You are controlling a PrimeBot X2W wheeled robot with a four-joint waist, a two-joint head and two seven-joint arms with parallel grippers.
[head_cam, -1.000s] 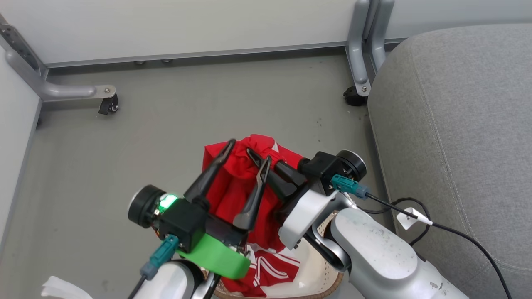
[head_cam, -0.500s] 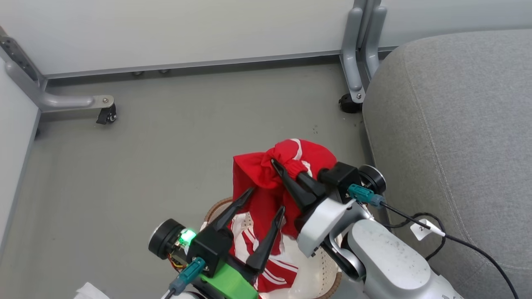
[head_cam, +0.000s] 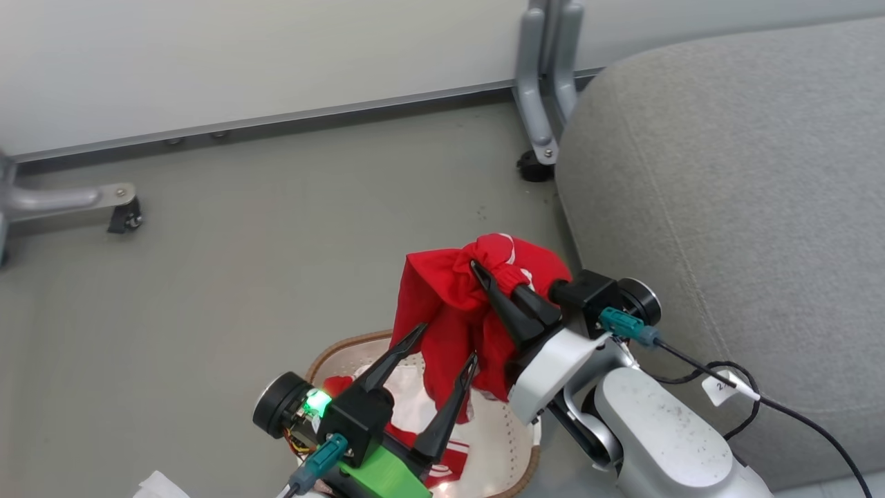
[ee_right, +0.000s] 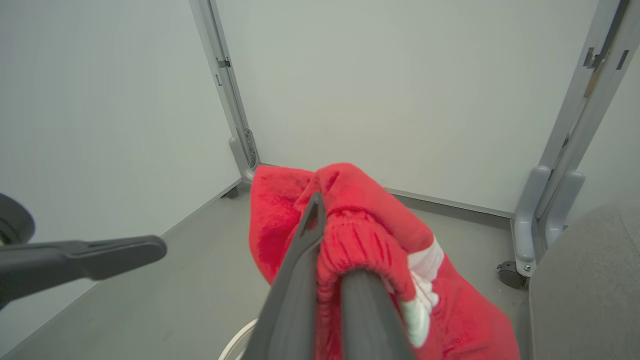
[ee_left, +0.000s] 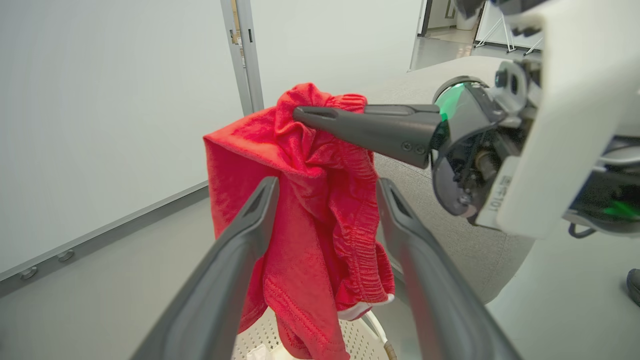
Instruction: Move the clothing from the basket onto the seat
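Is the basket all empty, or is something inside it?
Not empty. Red and white clothing lies in the basket, below the red garment that the right gripper holds up.

Right tool: fingers pressed together on a bunched fold near the top of the red garment.
Red garment: hangs from that grip, white trim showing beside the fingers; lower edge falls over the basket opening.
Left tool: fingers spread, holding nothing, tips just beside the hanging cloth.
Basket: on the floor; brown rim, perforated pale wall; more red-and-white clothing inside.
Seat: light grey, stitched seam, right of the basket; garment apart from it.
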